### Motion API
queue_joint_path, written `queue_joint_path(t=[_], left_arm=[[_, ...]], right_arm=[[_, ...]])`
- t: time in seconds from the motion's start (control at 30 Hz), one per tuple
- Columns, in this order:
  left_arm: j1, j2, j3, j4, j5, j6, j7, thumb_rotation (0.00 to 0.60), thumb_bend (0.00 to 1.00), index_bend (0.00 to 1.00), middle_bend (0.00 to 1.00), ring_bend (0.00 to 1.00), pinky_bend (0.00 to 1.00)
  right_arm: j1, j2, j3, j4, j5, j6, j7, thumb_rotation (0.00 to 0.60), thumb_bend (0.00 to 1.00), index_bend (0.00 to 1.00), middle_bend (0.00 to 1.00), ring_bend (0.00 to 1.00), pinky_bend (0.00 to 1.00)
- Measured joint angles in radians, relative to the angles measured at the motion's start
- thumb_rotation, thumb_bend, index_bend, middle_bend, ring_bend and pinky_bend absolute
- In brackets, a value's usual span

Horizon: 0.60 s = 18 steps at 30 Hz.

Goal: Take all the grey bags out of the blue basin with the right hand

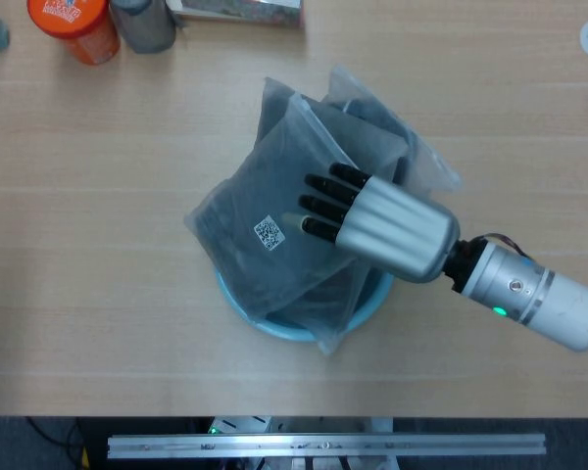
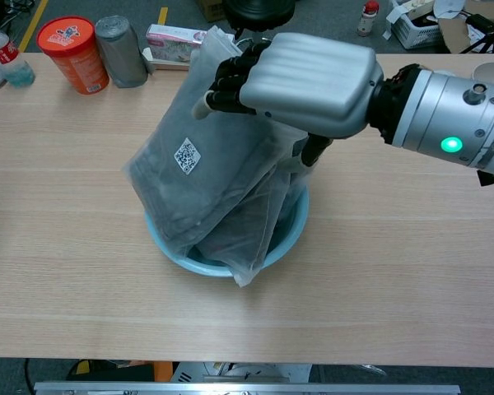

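A blue basin (image 1: 274,328) (image 2: 173,251) stands mid-table, stuffed with several grey bags in clear plastic that stick up out of it. The top bag (image 1: 265,206) (image 2: 189,173) carries a QR label and leans to the left. My right hand (image 1: 382,230) (image 2: 305,78) lies over this bag's upper right part. Its dark fingers (image 1: 323,201) (image 2: 226,86) rest on the bag's face and the thumb (image 2: 311,152) hangs by the bag's right edge. The bag has not lifted. Other bags (image 1: 372,137) (image 2: 247,230) lie behind and beneath it. My left hand is out of sight.
At the far left of the table stand an orange can (image 1: 73,24) (image 2: 72,53), a grey can (image 1: 142,24) (image 2: 121,51), a flat box (image 2: 173,37) and a bottle (image 2: 4,58). A white bowl (image 2: 490,86) and a white disc (image 2: 444,81) sit far right.
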<state>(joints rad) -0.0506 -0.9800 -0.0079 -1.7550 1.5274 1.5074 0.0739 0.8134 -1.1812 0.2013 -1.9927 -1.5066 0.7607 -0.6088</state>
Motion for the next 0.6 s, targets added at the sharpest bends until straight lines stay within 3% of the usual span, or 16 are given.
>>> queue_joint_path(t=[0.5,0.6], left_arm=[[0.007,-0.003,-0.004,0.014,-0.009,0.008,-0.024,0.6,0.23,0.3,0.28,0.24,0.24],[0.009,-0.002,-0.005,0.018,-0.011,0.01,-0.03,0.6,0.23,0.3,0.28,0.24,0.24]], right_arm=[[0.125,-0.128,0.009,0.078,0.156,-0.039,-0.182,0.6,0.09,0.18,0.25,0.16,0.24],[0.159,-0.149,0.009,0.088,0.212,-0.047,-0.232,0.6,0.11,0.24,0.3,0.19,0.24]])
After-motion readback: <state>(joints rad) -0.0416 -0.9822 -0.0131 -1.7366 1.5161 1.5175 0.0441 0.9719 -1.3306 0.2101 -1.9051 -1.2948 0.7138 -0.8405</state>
